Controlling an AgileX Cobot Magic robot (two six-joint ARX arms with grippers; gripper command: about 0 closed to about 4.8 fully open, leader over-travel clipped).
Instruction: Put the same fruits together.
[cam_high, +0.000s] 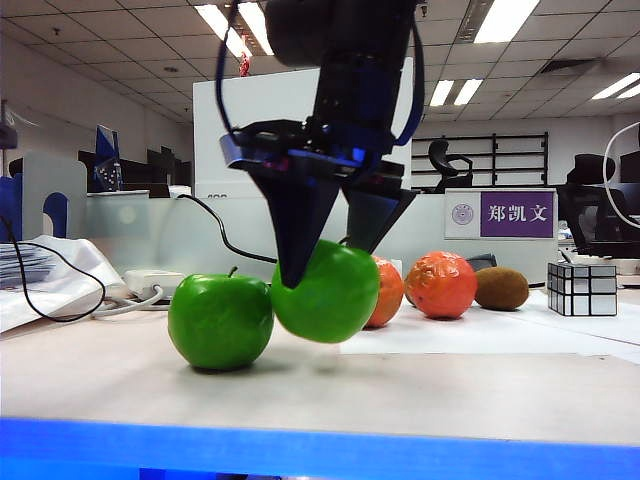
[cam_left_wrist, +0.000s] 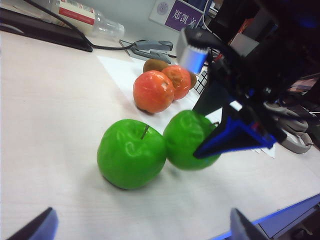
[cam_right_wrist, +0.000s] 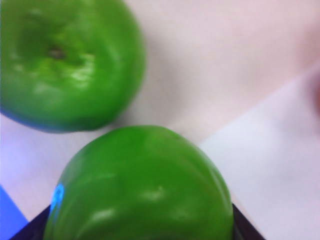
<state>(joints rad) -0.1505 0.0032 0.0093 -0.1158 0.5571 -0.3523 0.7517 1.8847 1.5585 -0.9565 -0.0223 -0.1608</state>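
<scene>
A green apple (cam_high: 218, 322) (cam_left_wrist: 131, 153) (cam_right_wrist: 65, 60) rests on the table at the left. My right gripper (cam_high: 328, 262) (cam_right_wrist: 140, 227) comes down from above and is shut on a second green apple (cam_high: 325, 292) (cam_left_wrist: 187, 137) (cam_right_wrist: 140, 185). It holds that apple just above the table, close beside the first one. Behind them sit two orange-red fruits (cam_high: 440, 284) (cam_high: 385, 292) (cam_left_wrist: 153, 91) (cam_left_wrist: 178, 80), side by side on white paper. My left gripper (cam_left_wrist: 141, 230) stands open and empty near the table's front edge, apart from the apples.
A brown kiwi (cam_high: 500, 288) (cam_left_wrist: 154, 65) lies beside the orange-red fruits. A mirrored cube (cam_high: 581, 288) stands at the far right. Cables and a white box (cam_high: 150, 282) lie at the back left. The white paper sheet (cam_high: 520, 335) covers the right side.
</scene>
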